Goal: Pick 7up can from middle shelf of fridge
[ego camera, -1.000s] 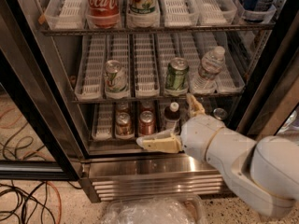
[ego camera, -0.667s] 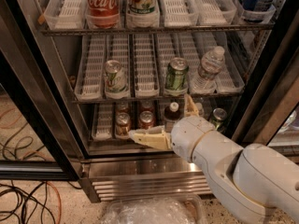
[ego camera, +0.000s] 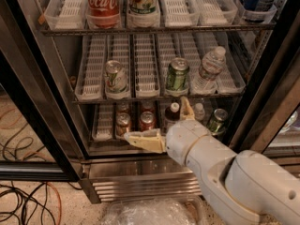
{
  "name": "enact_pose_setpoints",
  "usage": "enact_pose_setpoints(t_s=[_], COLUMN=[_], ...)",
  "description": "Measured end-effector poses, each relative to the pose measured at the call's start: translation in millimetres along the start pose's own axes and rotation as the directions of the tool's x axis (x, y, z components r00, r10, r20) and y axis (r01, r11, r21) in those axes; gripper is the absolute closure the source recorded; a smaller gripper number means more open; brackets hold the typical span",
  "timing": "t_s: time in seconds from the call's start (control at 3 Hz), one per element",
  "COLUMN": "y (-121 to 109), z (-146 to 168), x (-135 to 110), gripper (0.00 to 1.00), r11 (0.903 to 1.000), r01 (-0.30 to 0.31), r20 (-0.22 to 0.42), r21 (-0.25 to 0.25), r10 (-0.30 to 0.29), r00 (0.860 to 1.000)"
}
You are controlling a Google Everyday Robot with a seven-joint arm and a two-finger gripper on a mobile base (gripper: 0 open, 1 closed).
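Observation:
The 7up can [ego camera: 116, 76], pale silver-white with green markings, stands upright in a white lane tray on the middle shelf [ego camera: 145, 96] of the open fridge [ego camera: 61, 93], left of centre. My gripper [ego camera: 155, 117] is open and empty, below and right of the can, in front of the bottom shelf. One finger [ego camera: 143, 140] points left and the other [ego camera: 186, 109] points up toward the middle shelf's front edge. My white arm [ego camera: 234, 177] comes in from the lower right.
A darker green can [ego camera: 177, 74] and a water bottle [ego camera: 209, 69] stand right of the 7up can. A few drinks stand on the top shelf. Red cans [ego camera: 146, 121], a dark bottle [ego camera: 171, 115] and a green can [ego camera: 217, 121] are on the bottom shelf. Cables [ego camera: 23, 196] lie on the floor at left.
My gripper and arm have moved left, closer to the fridge front. The cans and bottles have not moved.

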State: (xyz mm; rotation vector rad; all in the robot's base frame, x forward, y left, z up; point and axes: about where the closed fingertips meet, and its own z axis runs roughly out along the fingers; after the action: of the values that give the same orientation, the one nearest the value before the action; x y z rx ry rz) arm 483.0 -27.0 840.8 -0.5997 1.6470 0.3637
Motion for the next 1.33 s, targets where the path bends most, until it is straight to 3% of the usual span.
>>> enact_pose_setpoints(t_s=[0.67,1.33], y=[48,92], z=[24,60], x=[-17,-11], gripper=[0.0,0.0], r11=[0.999,0.9921], r01=[-0.044,-0.122], r20=[0.134,0.234], r21=[-0.001,-0.029], r10=[0.044,0.126], r00=[0.99,0.964])
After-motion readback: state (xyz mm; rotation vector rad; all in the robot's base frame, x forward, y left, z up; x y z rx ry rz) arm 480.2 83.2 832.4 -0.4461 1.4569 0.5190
